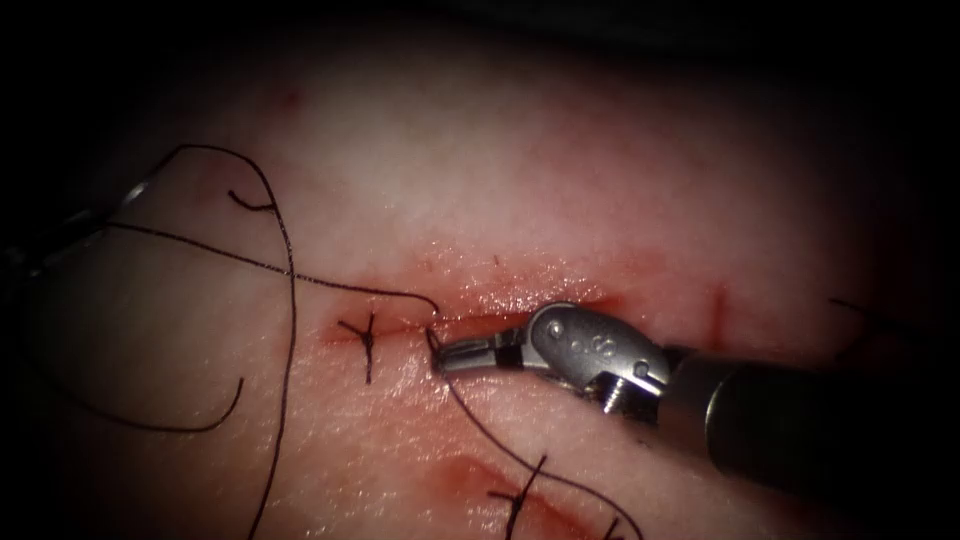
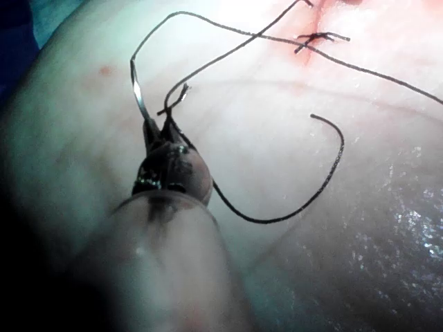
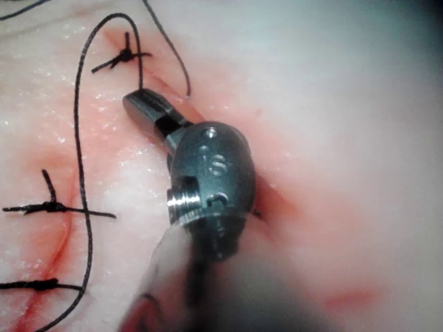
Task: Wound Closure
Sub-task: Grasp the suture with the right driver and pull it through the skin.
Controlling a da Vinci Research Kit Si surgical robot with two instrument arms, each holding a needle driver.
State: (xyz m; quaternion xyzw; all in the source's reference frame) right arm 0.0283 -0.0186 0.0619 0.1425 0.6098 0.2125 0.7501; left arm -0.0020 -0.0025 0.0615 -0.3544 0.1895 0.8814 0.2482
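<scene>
Endoscope lighting: bright centre, heavy dark vignette at every edge.
Wet glare glints along the cut (image 1: 520,295); both wrist views blur their near shafts.

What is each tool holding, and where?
Left tool grips the needle near one end, clear of the tissue. Right tool appears shut on the thread beside the cut.

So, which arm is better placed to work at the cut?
Probably right: the right tool lies at the cut, jaws seemingly shut on thread. The left tool holds the needle far left of it, outside the tissue.
</scene>
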